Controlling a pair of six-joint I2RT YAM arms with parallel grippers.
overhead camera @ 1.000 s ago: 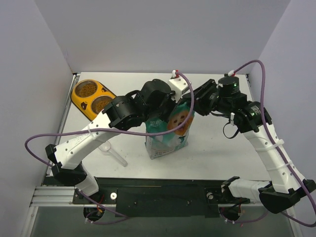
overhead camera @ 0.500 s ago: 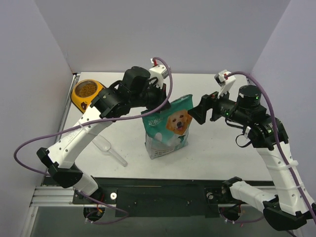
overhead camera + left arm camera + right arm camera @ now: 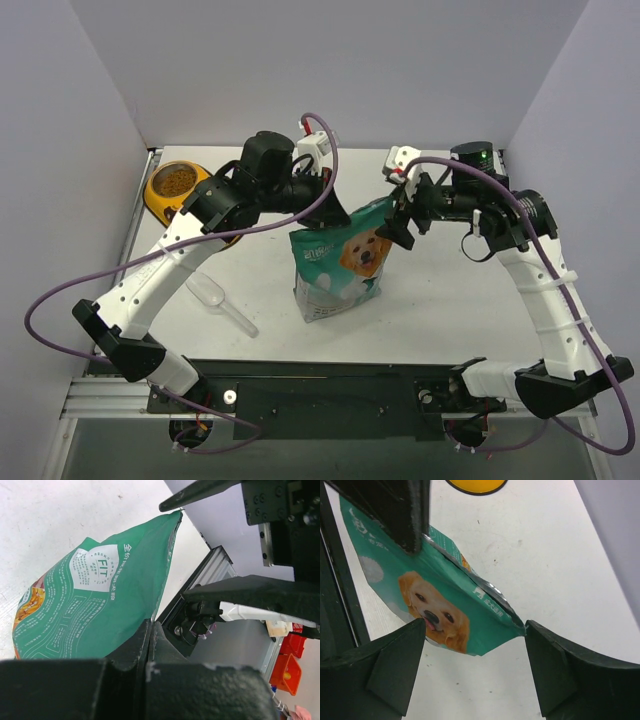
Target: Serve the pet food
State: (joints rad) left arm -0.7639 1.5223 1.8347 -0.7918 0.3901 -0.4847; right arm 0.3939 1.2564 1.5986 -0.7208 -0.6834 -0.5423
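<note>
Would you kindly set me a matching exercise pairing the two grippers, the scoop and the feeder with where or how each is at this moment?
Things:
1. left gripper
2. right gripper
3. clear plastic scoop
4. yellow feeder

States:
A. lying on the table, left of the pouch
B. open, jaws either side of the pouch's top corner
C. at the far left corner, kibble in its visible bowl
D. shut on the pouch's top edge

Pairs: 1-D, 2-B, 3-A, 4-C

feeder (image 3: 156, 202): yellow, far-left | scoop (image 3: 221, 302): clear, lying on table (image 3: 450, 300) | pouch (image 3: 335, 270): upright, mid-table
</note>
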